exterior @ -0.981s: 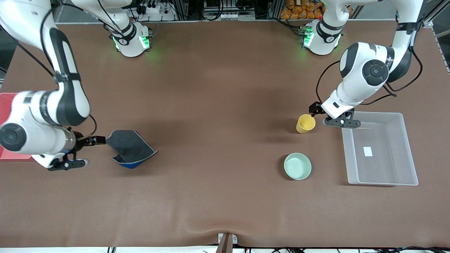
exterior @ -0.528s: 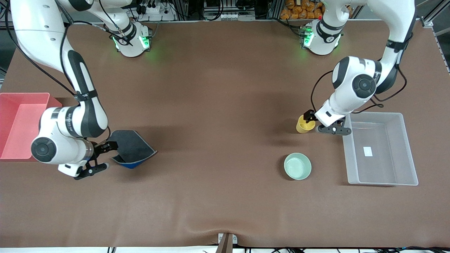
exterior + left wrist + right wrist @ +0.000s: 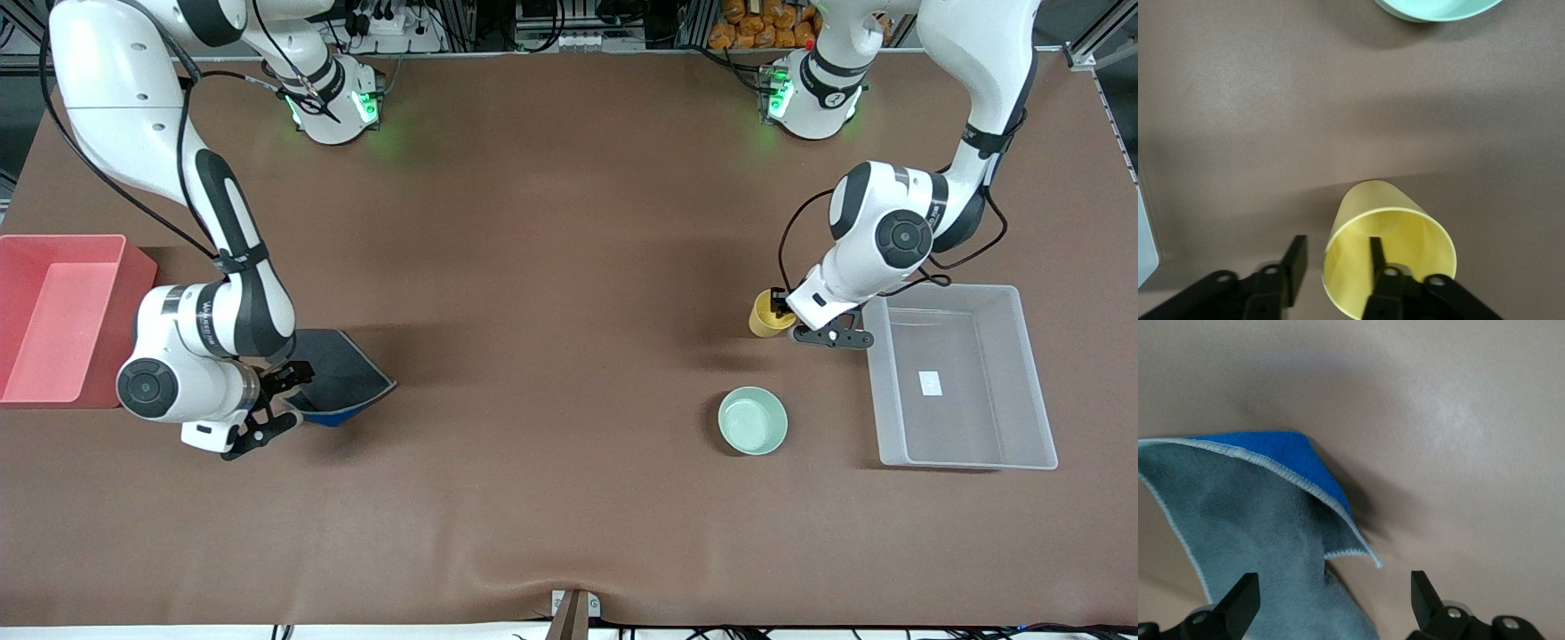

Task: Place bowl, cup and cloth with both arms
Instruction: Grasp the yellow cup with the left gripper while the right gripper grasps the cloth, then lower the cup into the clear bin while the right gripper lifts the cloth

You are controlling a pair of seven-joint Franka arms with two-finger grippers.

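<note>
We see the left gripper (image 3: pixel 1333 270) with open jaws straddling the cup's (image 3: pixel 1388 257) rim, and the right gripper (image 3: pixel 1331 600) with jaws spread over the cloth (image 3: pixel 1265 540).

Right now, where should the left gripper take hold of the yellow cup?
Pinch the rim wall of the yellow cup from above. It stands upright and open, and the left gripper already straddles that wall, one finger inside, one outside.

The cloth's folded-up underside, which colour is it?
Bright blue; the cloth shows it best in the right wrist view.
</note>
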